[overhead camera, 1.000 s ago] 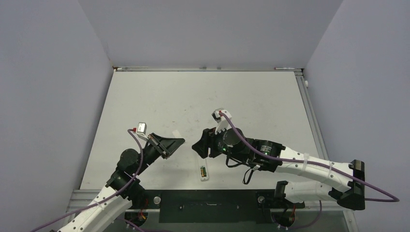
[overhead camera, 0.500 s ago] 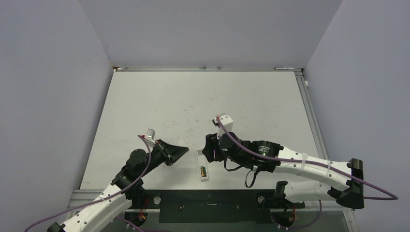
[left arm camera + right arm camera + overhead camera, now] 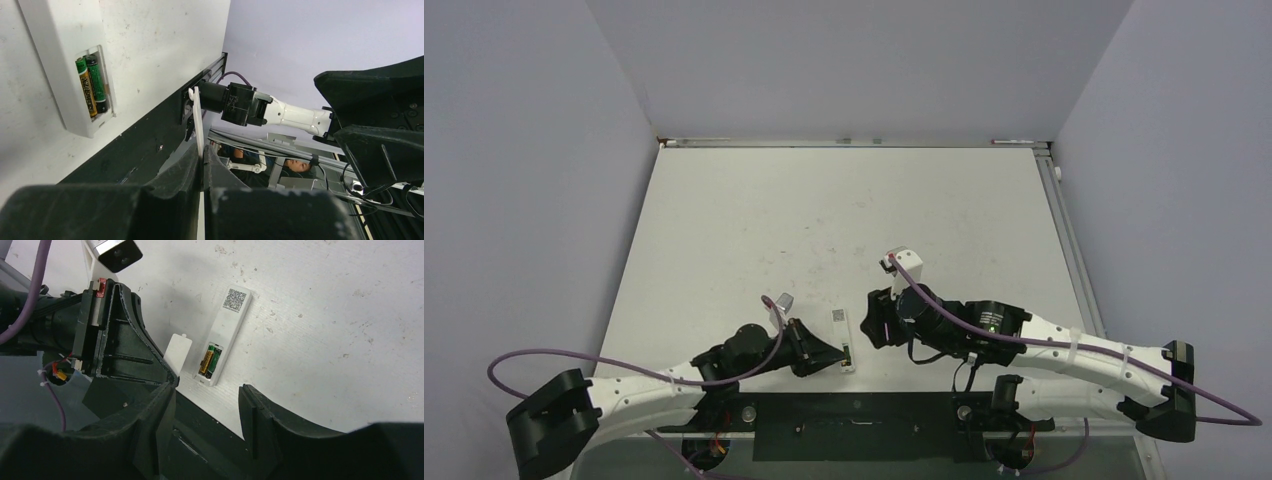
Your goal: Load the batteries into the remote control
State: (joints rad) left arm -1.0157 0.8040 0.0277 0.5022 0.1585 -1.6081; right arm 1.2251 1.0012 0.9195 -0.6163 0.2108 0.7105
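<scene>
Two batteries [image 3: 91, 87] in remote control [image 3: 843, 342], long axis near-far, recess nearest; left gripper [image 3: 202, 165] pinching cover [image 3: 197, 120]; right gripper [image 3: 207, 390] half open

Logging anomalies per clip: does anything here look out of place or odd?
Nothing looks damaged or spilled. One oddity: the remote control lies with its recess open, both batteries seated side by side, while a thin white cover is off it, pinched edge-on in the left fingers beside it.

White arm links [image 3: 639, 388], black cylindrical joints [image 3: 744, 350], long purple cables [image 3: 524, 353], white wrist cameras [image 3: 905, 261], green indicator light [image 3: 991, 324].
</scene>
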